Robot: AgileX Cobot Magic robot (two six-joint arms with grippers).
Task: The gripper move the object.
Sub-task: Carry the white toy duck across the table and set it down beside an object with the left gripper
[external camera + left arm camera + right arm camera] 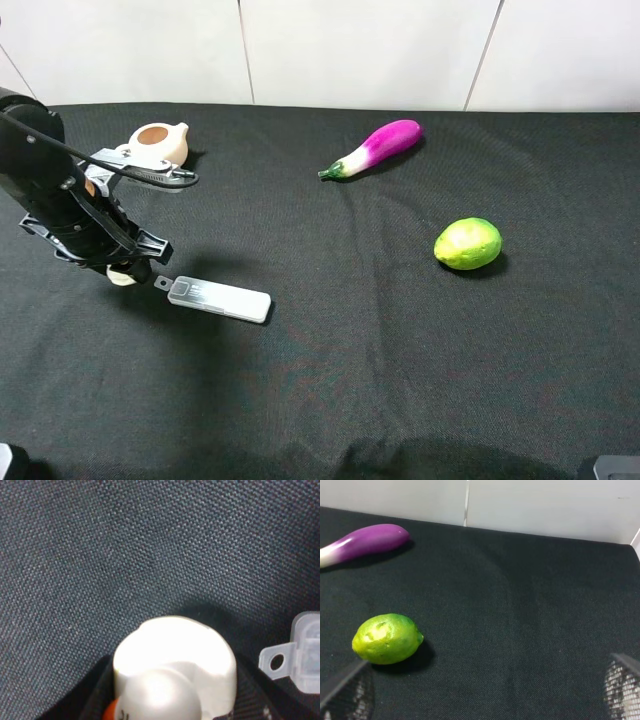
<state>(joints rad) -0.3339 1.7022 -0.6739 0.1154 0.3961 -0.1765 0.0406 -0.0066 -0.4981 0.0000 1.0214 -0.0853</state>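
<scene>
Left wrist view shows you the left fingers (250, 702) clamped on the cream 2-lobed object (175, 672), low at the tabletop (150, 555) just beside the white case (305, 650); grasp looks done, moving and release remain.

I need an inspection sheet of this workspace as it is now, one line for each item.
Surface: black cloth, flat.
Job's things: object, cream-white, on the left side of the cloth.
Clutter: white case near the object, not touching; teapot at the back left; eggplant; green citrus fruit.
Grippers: left gripper shut on the object; right gripper open, empty.
Cables: black cable along the left arm.
Surroundings: white wall panels behind.
</scene>
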